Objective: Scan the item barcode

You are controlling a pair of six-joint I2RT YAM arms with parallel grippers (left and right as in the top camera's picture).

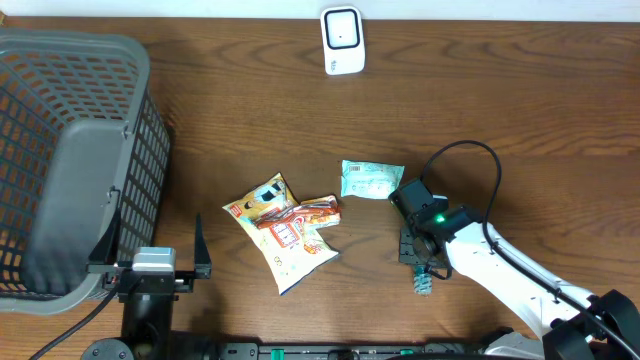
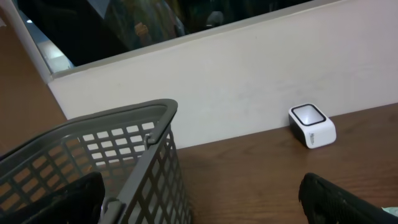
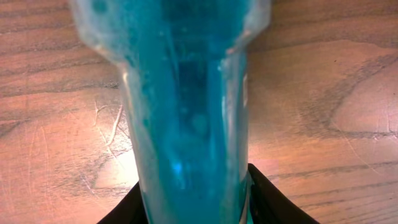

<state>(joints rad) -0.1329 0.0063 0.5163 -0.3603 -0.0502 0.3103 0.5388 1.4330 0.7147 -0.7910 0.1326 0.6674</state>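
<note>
**Blue item between right jaws, scanner well apart**

Blue item (image 1: 422, 280): translucent, narrow, low over the table (image 1: 520, 90) at the near right. Right wrist view shows it filling the frame between two dark fingers (image 3: 273, 202). Right gripper (image 1: 420, 255): jaws partly open and opening around the blue item, as far as I can judge. No barcode legible in any view; which face carries it cannot be told.

Close by: pale green packet (image 1: 372, 180) just beside the right arm's wrist, and a cluster of snack packets (image 1: 285, 225) further left.

Scanner (image 1: 341, 40): white, at the far edge of the table, well apart from the item, window facing up and forward.

Left gripper (image 1: 153, 240): jaws wide apart, holding nothing, beside the grey basket (image 1: 60, 150).

To do the step well:
- Close on the item first, then lift straight up, to clear the green packet.
- Carry toward the scanner and hold above its window, not touching.
- Roll the wrist slowly so each face passes the window.
- Surface looks slick and the jaws seem near one end; expect swing, so move gently.
</note>
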